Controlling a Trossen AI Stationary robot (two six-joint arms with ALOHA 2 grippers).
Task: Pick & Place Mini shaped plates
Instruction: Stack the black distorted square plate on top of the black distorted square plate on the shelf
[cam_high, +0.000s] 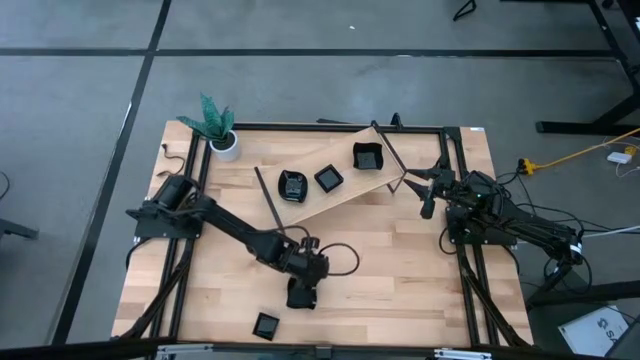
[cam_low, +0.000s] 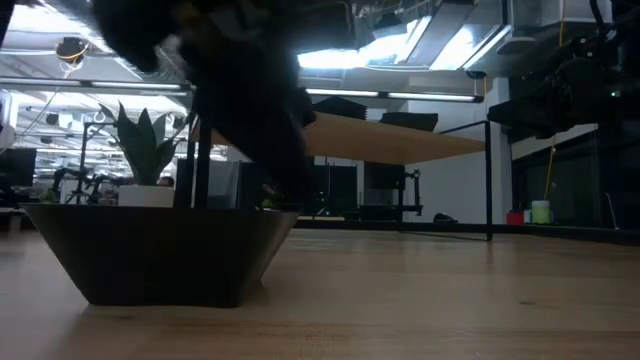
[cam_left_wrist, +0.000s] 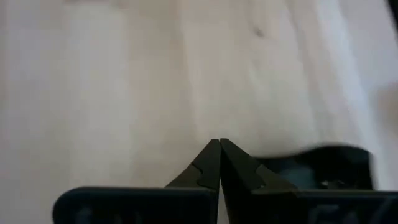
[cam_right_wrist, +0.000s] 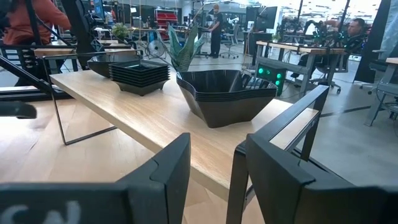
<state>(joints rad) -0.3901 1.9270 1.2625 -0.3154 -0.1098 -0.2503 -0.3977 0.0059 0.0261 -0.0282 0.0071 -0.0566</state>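
Observation:
Three stacks of glossy black mini plates (cam_high: 328, 178) stand on a raised wooden shelf (cam_high: 350, 195); the right wrist view shows them as stacks (cam_right_wrist: 227, 93). A single square plate (cam_high: 265, 325) rests on its base near the table's near edge and looms large in the low view (cam_low: 160, 250). My left gripper (cam_high: 300, 297) is low over the table's near middle, shut, as its wrist view (cam_left_wrist: 219, 144) shows, with a dark plate (cam_left_wrist: 323, 165) close beside its fingers. My right gripper (cam_high: 428, 200) is open (cam_right_wrist: 211, 168) by the shelf's right end, holding nothing. My left gripper is shut with its fingertips (cam_left_wrist: 211, 152) meeting over bare wood. A dark plate's rim (cam_left_wrist: 311, 155) shows just behind one finger. I cannot tell whether the fingers touch it.
A white pot with a green plant (cam_high: 222, 135) stands at the table's far left corner. The shelf stands on thin black wire legs (cam_high: 268, 200) across the far middle. Black frame rails (cam_high: 185, 260) run along both table sides. Bare wood (cam_high: 400, 290) lies on the near right.

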